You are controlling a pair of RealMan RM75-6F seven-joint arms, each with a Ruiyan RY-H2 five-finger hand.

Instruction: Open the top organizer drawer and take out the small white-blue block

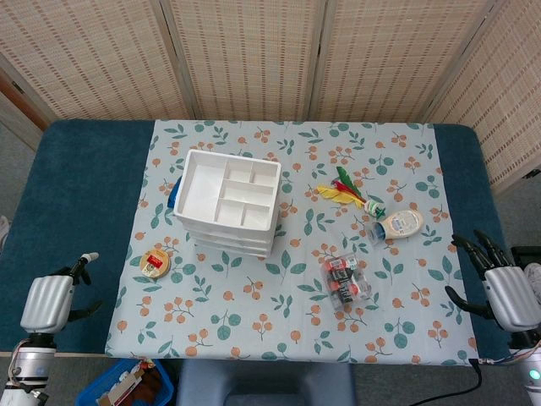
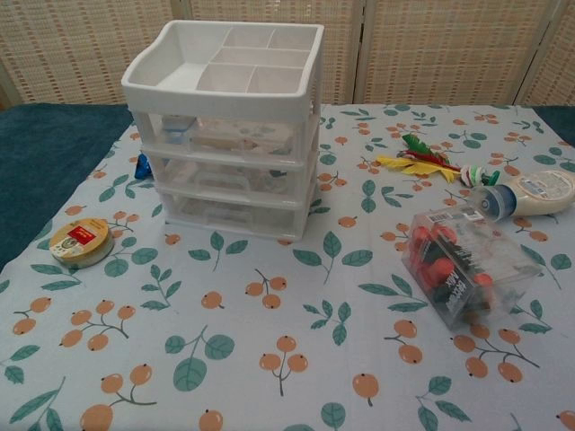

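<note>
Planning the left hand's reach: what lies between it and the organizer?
In the head view, only the round tape roll lies between the left hand and the organizer.
</note>
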